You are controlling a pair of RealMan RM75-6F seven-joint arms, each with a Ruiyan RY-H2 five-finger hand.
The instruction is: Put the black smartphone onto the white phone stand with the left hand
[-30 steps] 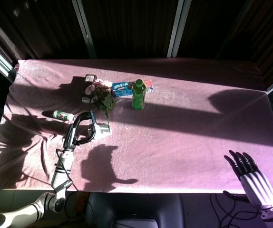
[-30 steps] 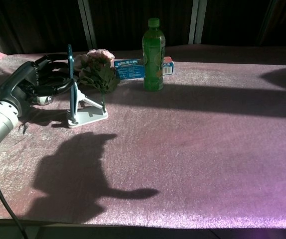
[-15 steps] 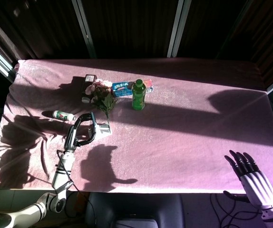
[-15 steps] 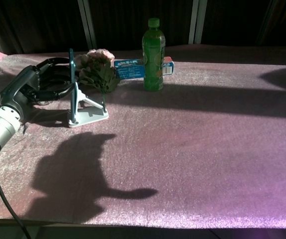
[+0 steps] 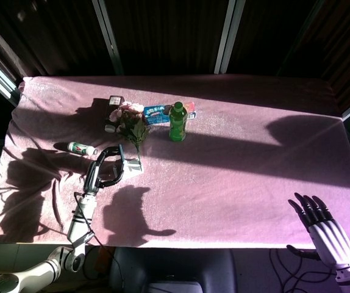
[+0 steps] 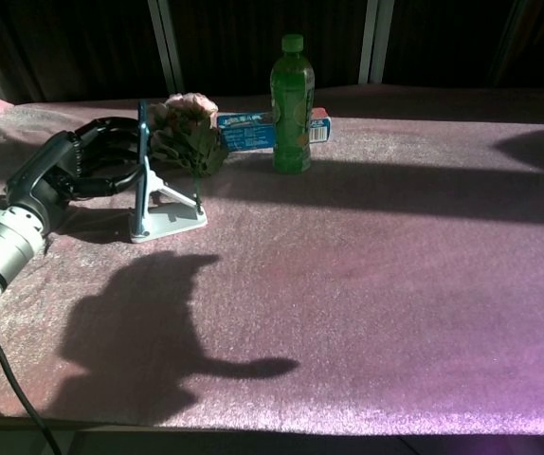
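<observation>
The black smartphone stands on edge, nearly upright, against the white phone stand at the left of the table. Its lower edge is down at the stand's base. My left hand reaches in from the left and grips the phone, fingers curled around its top and lower side. From the head view, the left hand sits just left of the phone and the stand. My right hand hovers off the table's front right corner, fingers spread, holding nothing.
A green bottle stands behind and right of the stand. Pink flowers lie right behind it, beside a blue box. A small bottle lies to the left and a dark pack at the back.
The left hand has come down slightly with the phone at the stand. The right hand has not moved.
</observation>
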